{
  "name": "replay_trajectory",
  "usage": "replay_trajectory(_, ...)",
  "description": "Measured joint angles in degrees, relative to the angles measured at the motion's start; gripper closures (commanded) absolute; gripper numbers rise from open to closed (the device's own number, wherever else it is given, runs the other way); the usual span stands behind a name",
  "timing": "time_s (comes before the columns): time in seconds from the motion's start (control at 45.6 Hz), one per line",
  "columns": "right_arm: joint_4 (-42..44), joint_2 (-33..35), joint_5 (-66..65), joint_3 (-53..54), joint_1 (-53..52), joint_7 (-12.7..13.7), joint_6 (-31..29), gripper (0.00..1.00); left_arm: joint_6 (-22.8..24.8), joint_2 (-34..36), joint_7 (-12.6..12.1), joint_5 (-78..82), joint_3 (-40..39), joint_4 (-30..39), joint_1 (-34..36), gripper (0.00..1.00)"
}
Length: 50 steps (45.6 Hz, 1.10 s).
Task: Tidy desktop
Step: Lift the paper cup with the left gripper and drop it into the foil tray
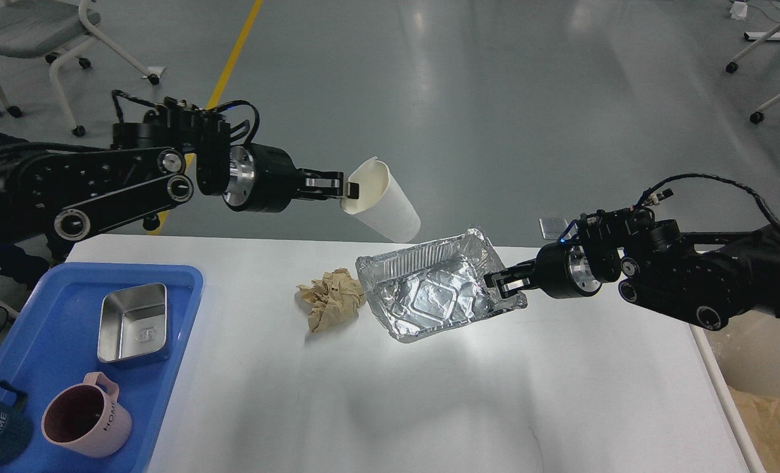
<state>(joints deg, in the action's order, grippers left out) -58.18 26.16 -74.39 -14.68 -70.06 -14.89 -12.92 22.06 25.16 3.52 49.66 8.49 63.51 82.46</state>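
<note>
Nearest, a pink mug (87, 420) and a steel dish (133, 322) sit in the blue tray (179, 341) on the desktop (429, 407). Mid-table lies crumpled brown paper (329, 299) beside a foil container (432, 289), whose right rim the right gripper (504, 281) apparently pinches. Beyond, the left gripper (347, 188) clamps a tilted white paper cup (383, 200) aloft.
</note>
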Motion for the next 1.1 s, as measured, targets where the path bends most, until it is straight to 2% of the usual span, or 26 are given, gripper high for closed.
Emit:
replay_trajectory(0.175, 0.0, 0.0, 0.0, 0.1, -0.2, -0.1, 0.0, 1.00, 0.0, -7.4, 0.0, -0.1, 0.9, -4.4, 0.2, 0.99)
replay_trajectory(0.504, 0.1, -0.1, 0.0, 0.7, -0.2, -0.1, 0.1, 1.00, -0.1, -15.3, 0.0, -0.3, 2.0, -10.1, 0.7, 0.98)
replay_trajectory(0.701, 0.1, 0.1, 0.1, 0.9, -0.1, -0.1, 0.1, 1.00, -0.1, -17.9, -0.1, -0.1, 4.1, -11.7, 1.0, 0.98)
replay_trajectory(1.095, 0.1, 0.2, 0.1, 0.9, -0.1, -0.1, 0.2, 1.00, 0.6, -18.1, -0.2, 0.0, 8.1, -11.9, 3.4, 0.93)
